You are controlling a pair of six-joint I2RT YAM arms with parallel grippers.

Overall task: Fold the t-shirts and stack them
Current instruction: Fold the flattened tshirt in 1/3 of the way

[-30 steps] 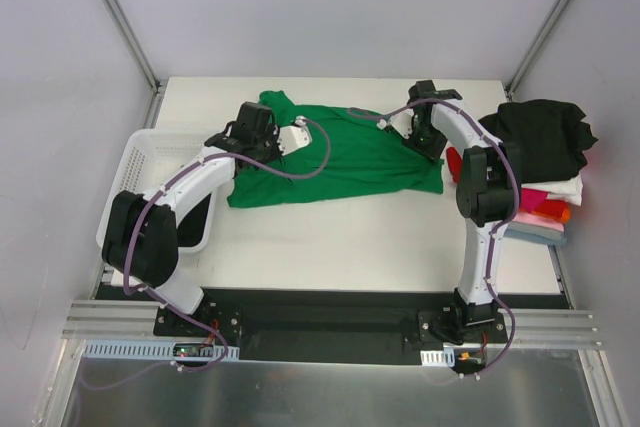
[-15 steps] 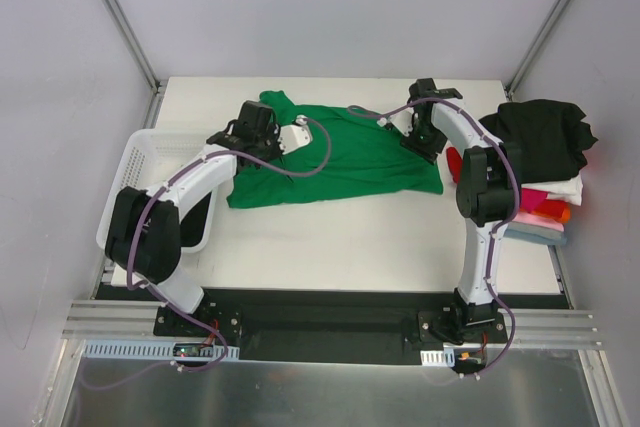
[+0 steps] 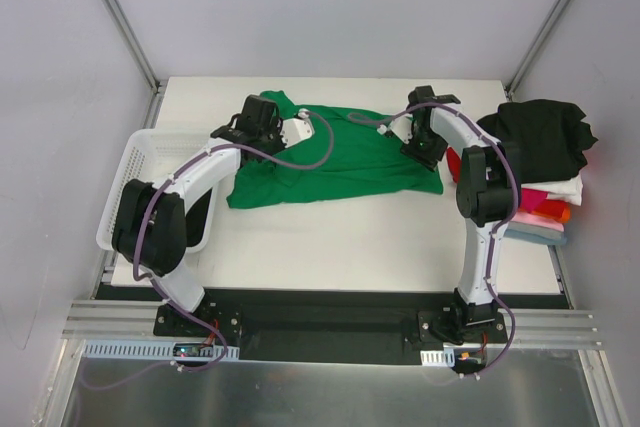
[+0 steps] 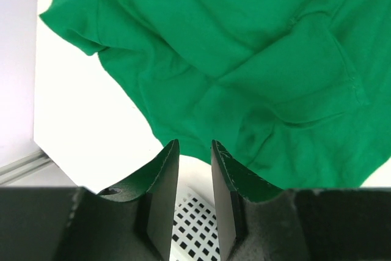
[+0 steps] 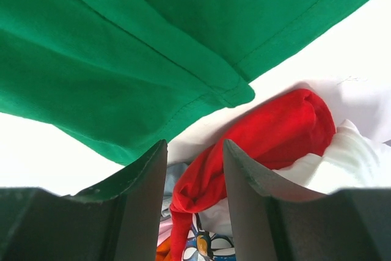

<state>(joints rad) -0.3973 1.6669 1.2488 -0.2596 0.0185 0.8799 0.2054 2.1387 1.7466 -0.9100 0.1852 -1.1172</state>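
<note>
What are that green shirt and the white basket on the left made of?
The green t-shirt looks like soft, matte knit cloth, probably cotton. It lies in loose wrinkles and has stitched hems. The white basket looks like rigid, slightly glossy plastic, judging by its even moulded grid of holes.

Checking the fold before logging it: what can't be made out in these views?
Top view: the black t-shirt and right arm cover the stack beneath; shirt count unclear.
Top view: the left arm hides part of the inside of the basket.
Right wrist view: printed cloth, seen through the right claw, is cut by the bottom edge; design unreadable.
Left wrist view: the green t-shirt runs off the top and right edges.
</note>
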